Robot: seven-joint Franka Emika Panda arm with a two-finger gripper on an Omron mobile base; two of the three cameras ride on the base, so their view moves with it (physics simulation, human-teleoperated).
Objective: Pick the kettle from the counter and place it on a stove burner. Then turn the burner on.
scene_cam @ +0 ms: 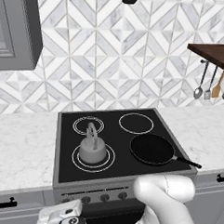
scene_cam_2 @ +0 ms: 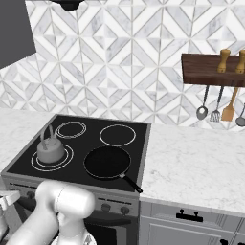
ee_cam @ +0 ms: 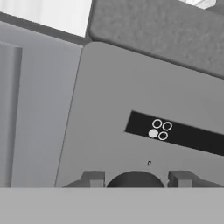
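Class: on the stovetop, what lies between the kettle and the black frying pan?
Nothing. In the left base view, the kettle sits on the stove burner and the frying pan lies to its right; only bare black glass separates them. The right base view agrees.

Kettle (scene_cam: 93, 149) sits on the front left stove burner (scene_cam: 93, 157). Frying pan (scene_cam: 152, 149) sits front right. Bench (scene_cam: 19, 146) flanks the stove; utensils (scene_cam: 212, 86) hang behind right.
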